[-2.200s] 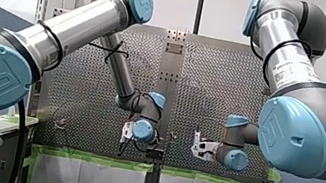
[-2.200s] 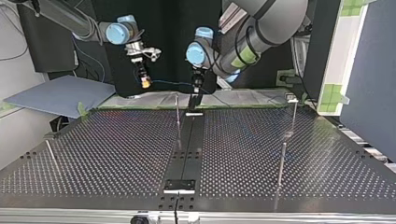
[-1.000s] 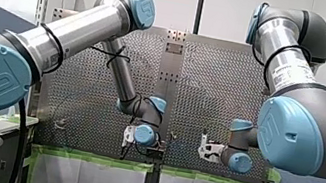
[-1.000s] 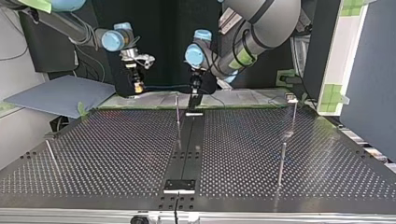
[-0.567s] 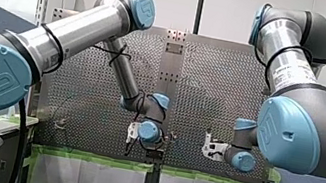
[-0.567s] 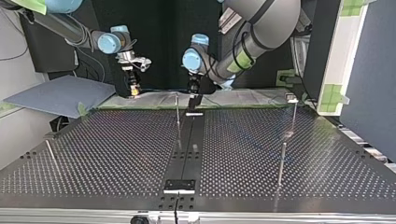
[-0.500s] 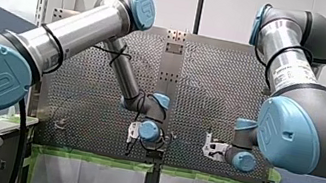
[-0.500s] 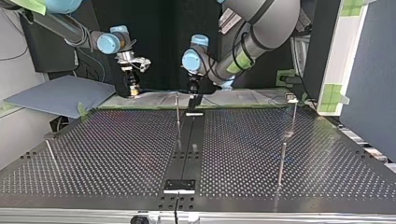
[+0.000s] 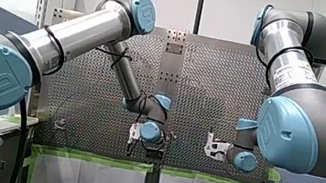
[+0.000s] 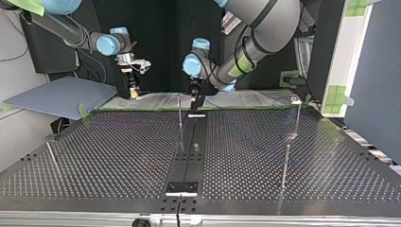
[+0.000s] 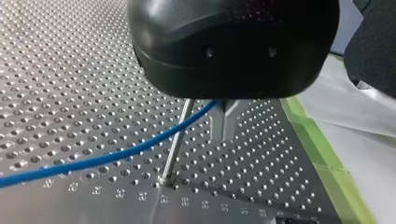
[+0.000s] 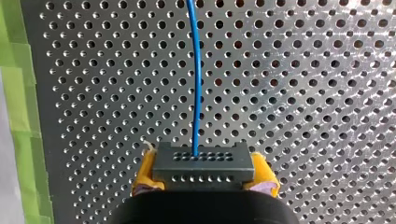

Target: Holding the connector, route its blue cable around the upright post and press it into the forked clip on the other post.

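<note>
Routing is in hand: right gripper [image 12: 204,179] clamps connector [image 12: 203,163], cable [image 11: 140,147] crossing the post [image 11: 176,140]. Left gripper [image 11: 224,133] state: cannot tell. Next, carry cable round post under tension.

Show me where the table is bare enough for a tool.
In the top view, two bare fields: between the slanted rod and the centre strip, and between that strip and the two posts at the right. Crowded at the far edge: my left hand, my right hand, the blue cable, the upright post.
</note>
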Controlling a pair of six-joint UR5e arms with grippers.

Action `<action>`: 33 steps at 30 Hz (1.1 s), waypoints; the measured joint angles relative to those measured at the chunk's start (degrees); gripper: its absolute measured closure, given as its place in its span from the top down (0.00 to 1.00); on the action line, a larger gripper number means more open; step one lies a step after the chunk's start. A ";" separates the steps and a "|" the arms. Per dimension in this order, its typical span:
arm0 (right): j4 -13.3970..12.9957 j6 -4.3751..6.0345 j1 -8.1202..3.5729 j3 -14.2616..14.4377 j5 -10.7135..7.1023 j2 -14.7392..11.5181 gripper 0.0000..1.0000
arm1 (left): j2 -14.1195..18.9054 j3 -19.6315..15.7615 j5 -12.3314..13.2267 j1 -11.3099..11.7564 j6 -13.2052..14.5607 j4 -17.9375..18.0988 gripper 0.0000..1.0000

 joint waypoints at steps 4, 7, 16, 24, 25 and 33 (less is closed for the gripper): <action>0.04 0.00 -0.08 -0.18 -0.02 0.03 0.00 | 0.02 0.47 0.04 0.27 -0.01 -0.42 0.03; 0.11 0.01 -0.22 -0.39 -0.07 0.07 0.00 | 0.00 0.60 0.22 0.49 -0.02 -0.46 0.05; 0.17 0.08 -0.62 -0.61 -0.11 0.16 0.00 | -0.02 0.73 1.19 1.41 -0.02 -0.62 0.05; 0.18 0.09 -0.79 -0.72 -0.11 0.25 0.00 | -0.02 1.15 1.87 1.81 -0.01 -1.00 0.05; 0.18 0.09 -0.80 -0.76 -0.11 0.26 0.00 | -0.02 1.24 1.98 1.84 -0.02 -1.08 0.05; 0.26 0.11 -0.92 -1.17 -0.16 0.34 0.00 | -0.02 1.87 2.48 2.20 -0.31 -1.46 0.05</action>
